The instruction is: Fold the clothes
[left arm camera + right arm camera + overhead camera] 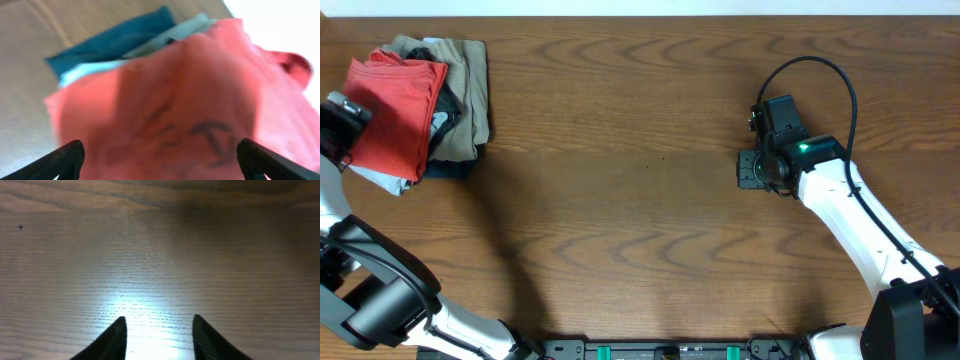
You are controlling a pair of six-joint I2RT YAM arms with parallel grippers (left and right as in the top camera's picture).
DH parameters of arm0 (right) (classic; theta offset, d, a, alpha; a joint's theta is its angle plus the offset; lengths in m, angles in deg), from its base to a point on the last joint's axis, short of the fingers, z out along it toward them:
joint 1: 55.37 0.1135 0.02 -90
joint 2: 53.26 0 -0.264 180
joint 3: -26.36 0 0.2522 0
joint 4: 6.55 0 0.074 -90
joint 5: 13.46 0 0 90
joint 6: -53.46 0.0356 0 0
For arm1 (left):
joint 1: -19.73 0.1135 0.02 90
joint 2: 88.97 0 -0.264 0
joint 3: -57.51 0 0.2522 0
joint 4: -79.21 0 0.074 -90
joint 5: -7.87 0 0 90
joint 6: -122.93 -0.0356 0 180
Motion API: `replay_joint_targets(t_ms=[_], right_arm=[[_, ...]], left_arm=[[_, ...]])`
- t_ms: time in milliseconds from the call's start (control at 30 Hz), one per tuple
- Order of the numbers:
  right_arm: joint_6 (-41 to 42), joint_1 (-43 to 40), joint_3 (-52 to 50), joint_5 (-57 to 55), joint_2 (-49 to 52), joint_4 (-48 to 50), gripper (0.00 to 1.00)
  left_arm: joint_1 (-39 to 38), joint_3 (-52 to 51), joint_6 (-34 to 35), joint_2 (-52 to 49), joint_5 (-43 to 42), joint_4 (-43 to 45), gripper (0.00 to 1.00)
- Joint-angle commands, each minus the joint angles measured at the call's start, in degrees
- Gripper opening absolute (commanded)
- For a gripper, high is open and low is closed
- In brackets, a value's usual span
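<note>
The clothes, a coral-red T-shirt (398,112), lie folded on top of a pile at the table's far left corner. In the left wrist view the red cloth (190,100) fills the frame, with dark lettering faintly showing through. My left gripper (348,122) sits at the pile's left edge. Its fingers (67,156) stand wide apart, open over the cloth (162,156). My right gripper (750,168) hovers over bare wood on the right half of the table. It is open, and only tabletop shows between its tips (159,326).
Under the red shirt lie a tan garment (472,85), a light blue shirt (382,182) and a dark teal piece (115,42). The brown wooden table (620,200) stretches between the two arms. A black cable (820,75) loops above the right wrist.
</note>
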Motion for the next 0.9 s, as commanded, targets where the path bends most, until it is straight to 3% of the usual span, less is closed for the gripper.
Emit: replay_joint_targets(t_ms=[0, 67, 200, 500, 667, 867], right_arm=[[-0.04, -0.28, 0.17, -0.59, -0.26, 0.35, 0.49], [-0.07, -0.28, 0.17, -0.17, -0.26, 0.83, 0.61], [-0.07, -0.28, 0.17, 3.34, -0.26, 4.33, 0.99], [-0.09, -1.4, 0.17, 12.7, -0.26, 13.22, 0.99], [-0.74, -5.05, 0.17, 13.55, -0.26, 11.21, 0.99], [-4.39, -9.51, 0.17, 14.08, -0.26, 5.2, 0.99]], left_arm=[[-1.62, 0.24, -0.31, -0.24, -7.58, 0.24, 0.98], [-3.63, 0.24, -0.33, -0.24, -8.37, 0.11, 0.98], [-10.01, 0.24, -3.32, -0.24, -8.28, -1.2, 0.98], [-32.83, 0.24, -8.33, -0.31, 5.18, -9.92, 0.98], [-42.71, 0.24, -8.35, -0.31, 7.65, -18.58, 0.98], [-47.89, 0.24, -8.31, -0.31, 7.58, -29.35, 0.98]])
